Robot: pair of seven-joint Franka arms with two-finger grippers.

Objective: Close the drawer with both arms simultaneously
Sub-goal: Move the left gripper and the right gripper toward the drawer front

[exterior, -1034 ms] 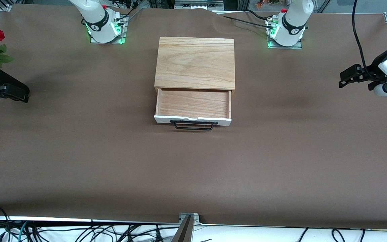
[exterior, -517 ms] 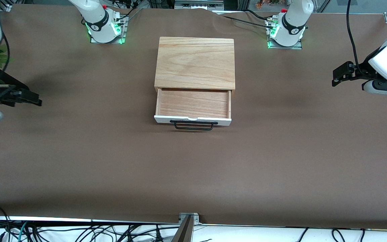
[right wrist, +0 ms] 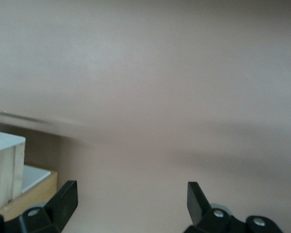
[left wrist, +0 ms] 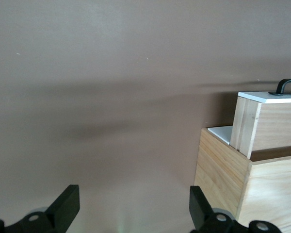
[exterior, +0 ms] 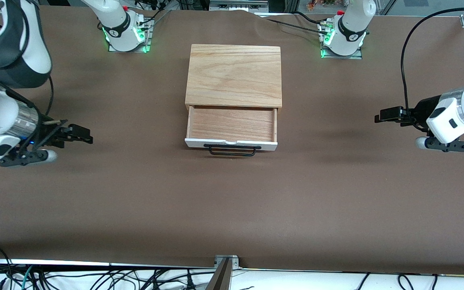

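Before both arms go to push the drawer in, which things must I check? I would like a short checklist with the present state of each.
1. Drawer pulled out of the oak box: ok, it needs closing.
2. Tray holds nothing that could jam: ok.
3. White front panel and black handle free of both arms: ok.
4. Left gripper open, over the brown table toward the left arm's end: ok.
5. Right gripper open, over the table toward the right arm's end: ok.
6. Both grippers touching the front panel: not ok, both are well apart from it.

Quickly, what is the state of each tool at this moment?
Left tool: open, holding nothing.
Right tool: open, holding nothing.
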